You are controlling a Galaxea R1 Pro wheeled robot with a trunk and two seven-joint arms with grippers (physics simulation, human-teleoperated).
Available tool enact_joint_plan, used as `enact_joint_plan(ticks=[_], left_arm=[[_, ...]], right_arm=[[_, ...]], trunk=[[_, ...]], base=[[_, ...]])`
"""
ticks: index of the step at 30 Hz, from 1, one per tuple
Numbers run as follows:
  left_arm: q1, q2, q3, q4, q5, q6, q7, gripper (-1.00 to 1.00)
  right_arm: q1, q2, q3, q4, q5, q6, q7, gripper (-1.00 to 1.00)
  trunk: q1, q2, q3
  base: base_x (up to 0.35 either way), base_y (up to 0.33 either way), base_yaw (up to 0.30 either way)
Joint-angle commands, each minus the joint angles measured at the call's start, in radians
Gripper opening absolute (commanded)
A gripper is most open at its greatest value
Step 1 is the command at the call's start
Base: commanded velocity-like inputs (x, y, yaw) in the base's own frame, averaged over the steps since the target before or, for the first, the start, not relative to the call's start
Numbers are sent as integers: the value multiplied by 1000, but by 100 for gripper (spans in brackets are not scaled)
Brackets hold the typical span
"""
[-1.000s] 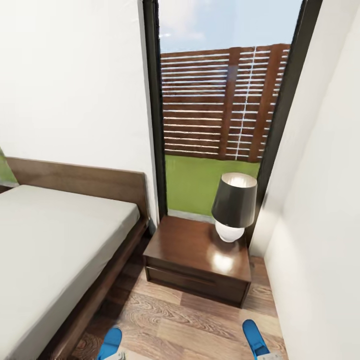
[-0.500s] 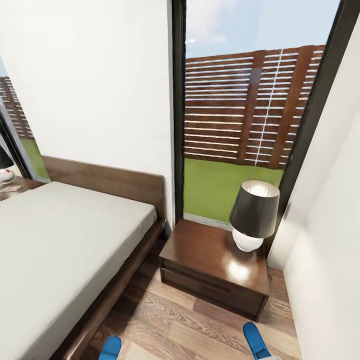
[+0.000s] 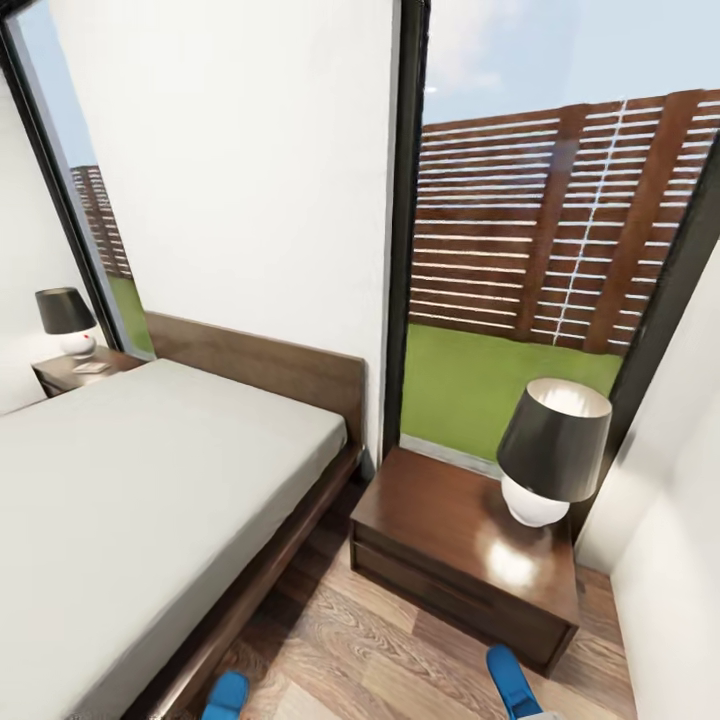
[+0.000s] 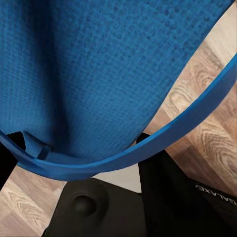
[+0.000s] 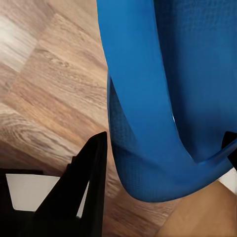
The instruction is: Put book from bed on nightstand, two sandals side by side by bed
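The bed (image 3: 150, 500), a dark wood frame with an off-white mattress, takes up the left of the head view. A dark wood nightstand (image 3: 440, 545) stands by its right side under the tall window. A second nightstand (image 3: 62, 372) sits at the far left. Two bright blue sandals poke up at the bottom edge, one on the left (image 3: 228, 693) and one on the right (image 3: 512, 680). In the left wrist view my left gripper (image 4: 84, 163) is shut on a sandal (image 4: 98, 74). My right gripper (image 5: 163, 158) is shut on the other sandal (image 5: 163, 98). The book is on the far nightstand.
A black-shaded lamp (image 3: 552, 450) stands on the near nightstand's right half. Another lamp (image 3: 66, 318) and the book are on the far nightstand. A narrow strip of wood floor (image 3: 370, 650) runs between the bed and the white wall (image 3: 670, 560) on the right.
The whole head picture has shifted right, so the camera has turned left; the far nightstand and its lamp have come into view. Both sandals stay at the bottom edge.
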Motion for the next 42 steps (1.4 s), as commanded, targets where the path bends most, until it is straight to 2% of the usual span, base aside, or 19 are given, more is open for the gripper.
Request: enact_joint_plan(ticks=[1, 16, 30, 42], left_arm=[[-1, -1, -8, 2, 5, 4, -3, -100], [-1, -3, -8, 2, 3, 2, -3, -100], [9, -4, -8, 2, 2, -35, -3, -100], [11, -4, -8, 2, 2, -40, -3, -100]], right_arm=[[0, 0, 8, -1, -9, 4, -1, -100], [0, 0, 9, 0, -9, 9, -6, -100], [0, 0, 8, 1, -9, 36, -6, -100], [0, 0, 8, 1, -9, 37, -6, -100]], trunk=[[-4, 7, 3], [-61, 112, 63], [-61, 112, 64], [-61, 112, 65]], base=[[0, 0, 254], [0, 0, 230], [-2, 0, 23], [-122, 0, 39]])
